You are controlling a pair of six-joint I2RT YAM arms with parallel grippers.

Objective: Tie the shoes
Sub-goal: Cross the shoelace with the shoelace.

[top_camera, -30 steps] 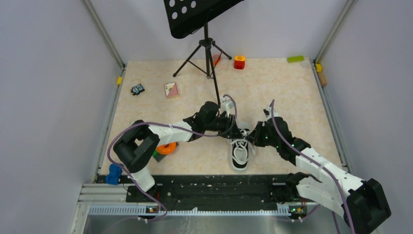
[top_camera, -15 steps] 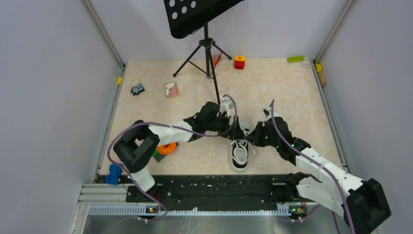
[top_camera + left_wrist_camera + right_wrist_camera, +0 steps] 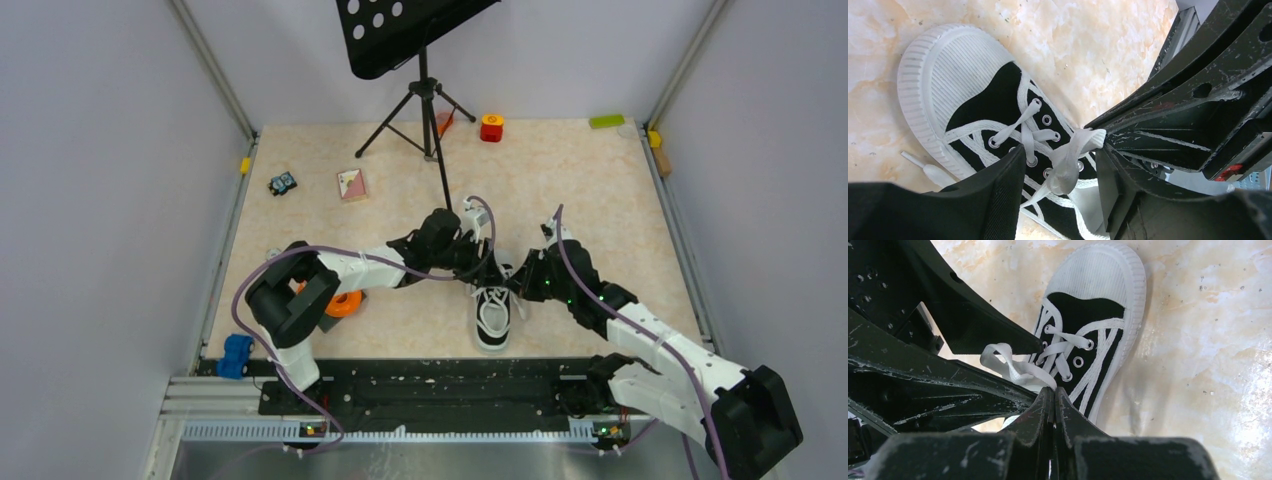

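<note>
right gripper (image 3: 1053, 394): pinching fully closed on lace (image 3: 1071, 150) loop above shoe (image 3: 491, 316) | left gripper (image 3: 1060, 156): standing partly open, holding nothing, fingers straddling that loop over shoe's eyelets | shoe: lying on table (image 3: 580, 190)

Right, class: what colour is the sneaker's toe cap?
White, with fine ribbing. The toe cap shows best in the left wrist view.

Top view high, looking down, both wrist views close, sharing the sneaker (image 3: 983, 107) from opposite sides
</note>
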